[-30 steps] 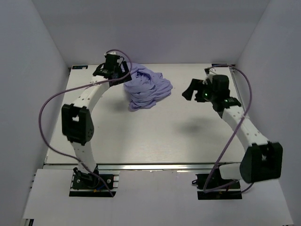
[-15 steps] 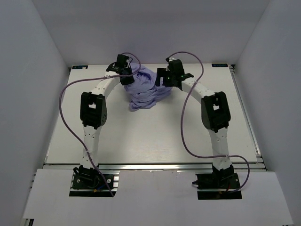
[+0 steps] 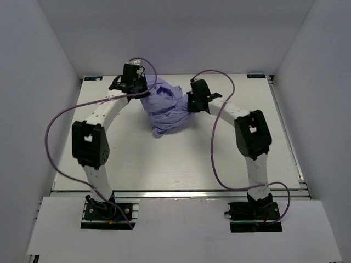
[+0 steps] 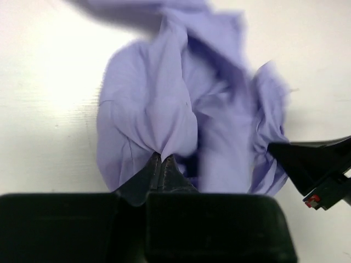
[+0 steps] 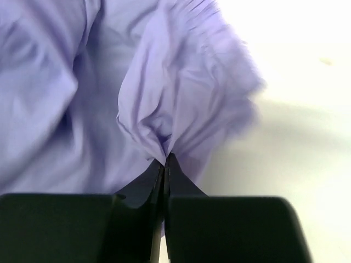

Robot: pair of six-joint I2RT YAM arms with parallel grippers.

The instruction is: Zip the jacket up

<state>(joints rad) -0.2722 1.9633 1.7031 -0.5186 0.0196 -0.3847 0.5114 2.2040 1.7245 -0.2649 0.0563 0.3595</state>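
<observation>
The lavender jacket point(image 3: 164, 108) lies crumpled in a heap at the back middle of the white table point(image 3: 164, 159). My left gripper point(image 3: 143, 90) is at the heap's left edge, shut on a pinched fold of the jacket point(image 4: 159, 118). My right gripper point(image 3: 185, 101) is at the heap's right edge, shut on another fold of the jacket point(image 5: 170, 104). In the left wrist view the left gripper point(image 4: 163, 158) has cloth bunched at its tips, and the right gripper point(image 5: 165, 158) shows the same in its own view. The zipper is hidden in the folds.
White walls enclose the table on the left point(image 3: 33, 98), back and right point(image 3: 323, 98). Purple cables point(image 3: 60, 118) loop off both arms. The right arm's black tip point(image 4: 315, 164) shows at the right edge of the left wrist view.
Both grippers went from open to shut, each pinching a fold of the jacket. The right arm swung in from the right side to the heap, and the heap shifted slightly.
</observation>
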